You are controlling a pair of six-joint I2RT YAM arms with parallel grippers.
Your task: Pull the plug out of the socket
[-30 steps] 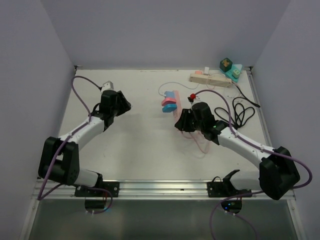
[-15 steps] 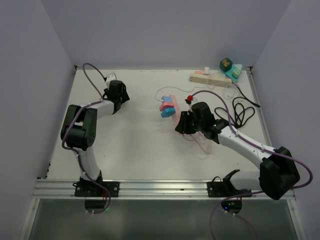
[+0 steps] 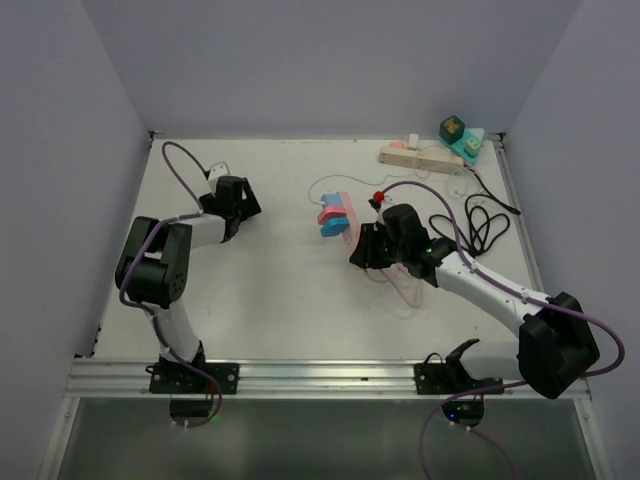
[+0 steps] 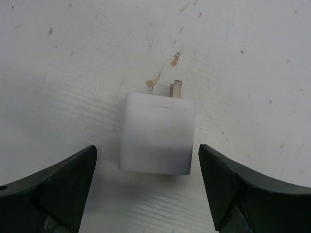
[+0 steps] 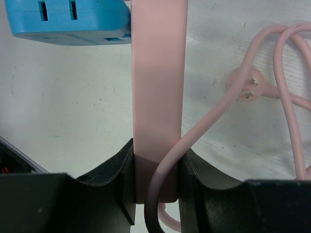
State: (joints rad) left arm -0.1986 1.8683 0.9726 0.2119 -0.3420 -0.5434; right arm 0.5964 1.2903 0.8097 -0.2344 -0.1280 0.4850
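Note:
A white plug [image 4: 158, 133] lies flat on the table with its prongs pointing away. My left gripper [image 4: 147, 150] is open, one finger on each side of the plug and not touching it. In the top view the left gripper [image 3: 225, 184] sits at the far left beside the white plug [image 3: 218, 170]. My right gripper [image 5: 155, 155] is shut on the end of a pink socket strip [image 5: 158, 73], with its pink cord [image 5: 204, 121] caught between the fingers. A blue adapter [image 5: 68, 22] is plugged into the strip's far end. In the top view the right gripper [image 3: 363, 242] holds the pink strip [image 3: 346, 212] at the table's middle.
The pink cord's own plug [image 5: 245, 90] lies loose to the right of the strip. A beige power strip [image 3: 420, 157] and green and teal adapters [image 3: 460, 135] sit at the back right. A coiled black cable [image 3: 482, 225] lies right of my right arm.
My left arm has come down, its gripper staying by the white plug. My right gripper has shifted the pink strip slightly to the left.

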